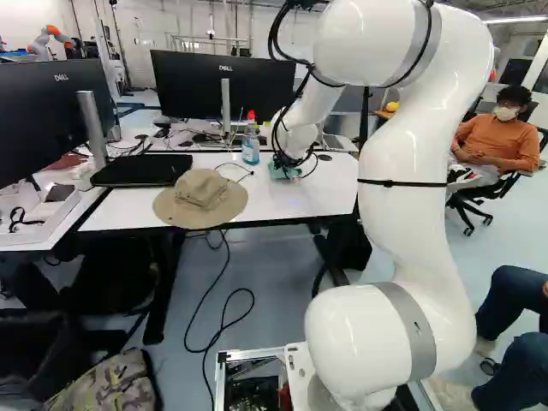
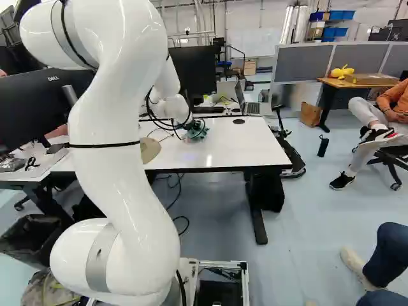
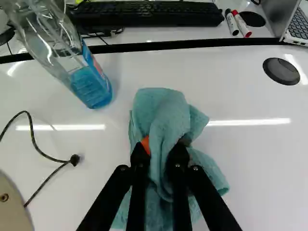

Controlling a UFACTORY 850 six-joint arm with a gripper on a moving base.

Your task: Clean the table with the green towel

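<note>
Table: white, shiny, pretty busy toward the far side.
Arm: bent way over, reaching down to the tabletop.
Hat: tan, floppy, sitting near the front edge, left of the towel in the left base view.
Towel: more teal than green tbh, scrunched up at the tabletop, skirt fanned out under the gripper.
Bottle: clear with blue stuff inside, standing just beyond the towel, off to one side.
Fingers: clamped on a bunched fold of towel, orange pad peeking out.
Markers: red and black, side by side by the keyboard.
</note>
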